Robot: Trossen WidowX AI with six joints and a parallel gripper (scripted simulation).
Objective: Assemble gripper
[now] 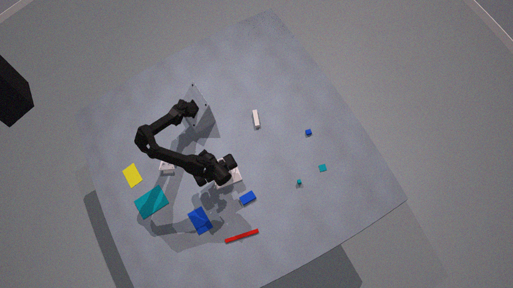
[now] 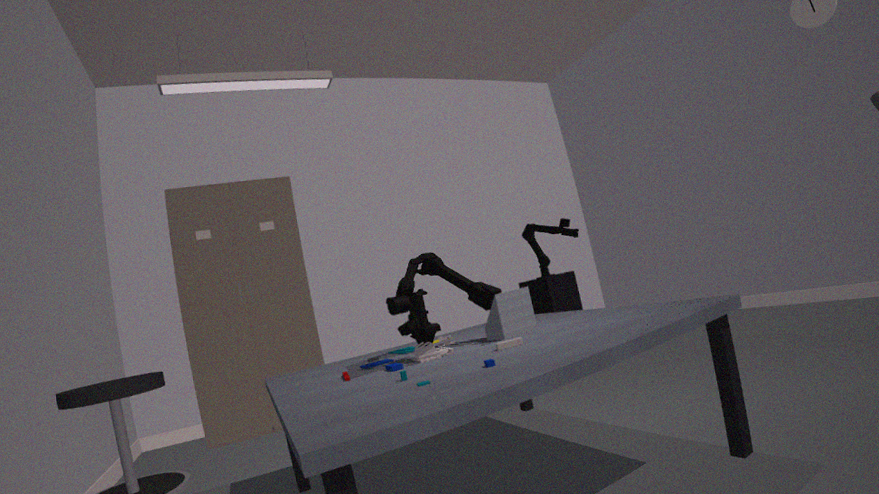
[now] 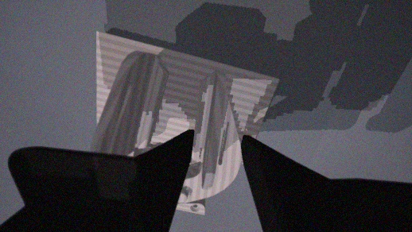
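Observation:
My gripper (image 3: pixel 218 138) (image 2: pixel 426 341) points down over the gripper base and is shut on a long pale jaw (image 3: pixel 214 127), which stands between the fingertips in the wrist view. The other jaw (image 3: pixel 137 91) lies over the left part of the base, its near end hidden by my left finger. The gripper base (image 3: pixel 254 92) (image 1: pixel 234 176) is a pale square plate, partly under my arm's shadow. The pins and gear teeth are mostly hidden, so I cannot tell whether the teeth mesh or the held jaw is seated. A small pale plate with holes, seemingly the housing plate (image 1: pixel 166 165), is left of the base in the top view.
A grey wedge-shaped block (image 1: pixel 203 116) (image 2: pixel 511 314) stands behind the base. Around lie blue blocks (image 1: pixel 248 197) (image 1: pixel 199 216), a red bar (image 1: pixel 241 236), a teal plate (image 1: pixel 151 201), a yellow plate (image 1: pixel 132 175), a pale block (image 1: pixel 255 118) and small blue and teal pieces.

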